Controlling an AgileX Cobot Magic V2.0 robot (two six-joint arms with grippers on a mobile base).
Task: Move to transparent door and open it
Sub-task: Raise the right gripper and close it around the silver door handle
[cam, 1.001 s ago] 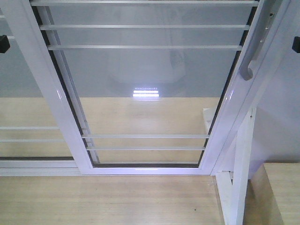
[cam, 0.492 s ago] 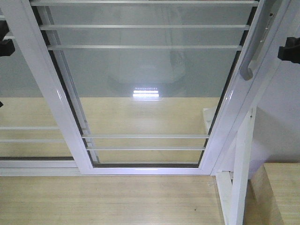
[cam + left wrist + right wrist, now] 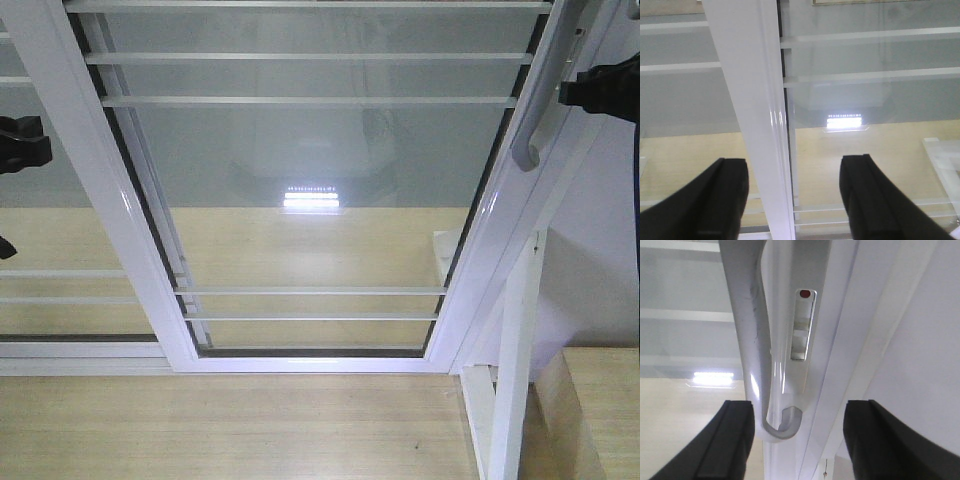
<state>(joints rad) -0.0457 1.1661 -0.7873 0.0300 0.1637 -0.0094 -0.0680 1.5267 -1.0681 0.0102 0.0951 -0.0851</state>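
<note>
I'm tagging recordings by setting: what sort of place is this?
Likely indoors, at a sliding glass doorway: the white-framed transparent door, its grey pull handle, and pale wood flooring.

We log the left end effector: two matte black fingers, broad at the base, narrowing to blunt flat tips. Right end effector alike, with the same black wedge shape. Front view: thin dark cable below its black body.

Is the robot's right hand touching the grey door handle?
Cannot tell. In the right wrist view the handle sits between the fingers of the open right hand, one finger's edge against its outline. The front view shows no clear gap either.
</note>
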